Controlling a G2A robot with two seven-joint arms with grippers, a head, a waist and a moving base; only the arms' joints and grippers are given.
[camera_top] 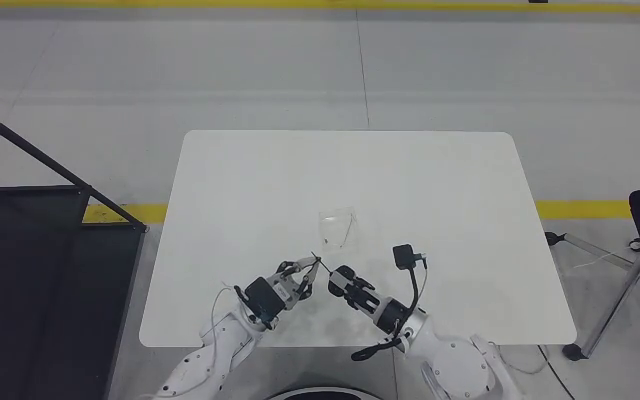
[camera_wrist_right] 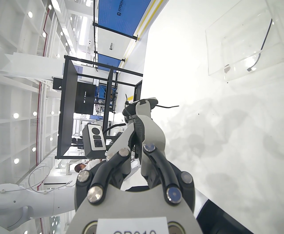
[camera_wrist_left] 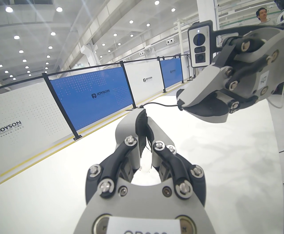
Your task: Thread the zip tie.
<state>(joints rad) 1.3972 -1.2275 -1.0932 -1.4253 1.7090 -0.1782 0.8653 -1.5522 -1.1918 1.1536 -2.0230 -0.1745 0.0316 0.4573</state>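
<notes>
I see my left gripper [camera_wrist_left: 142, 112] and right gripper [camera_wrist_right: 138, 115] each clenched on its own thin black plastic zip tie [camera_wrist_left: 160, 104], at the white table's [camera_top: 450, 200] 6 o'clock. A clear plastic tray [camera_top: 336, 226] sits at 12 o'clock from them.

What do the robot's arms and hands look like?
The left hand and right hand are grey, with black linkage bars, silver screws, ribbed black pads and white labels. White left arm; white right arm with a looping black cable.

Bright ceiling spotlights [camera_wrist_left: 59, 9], flare streaks, soft shadows on white table [camera_wrist_right: 221, 137], curved edges
</notes>
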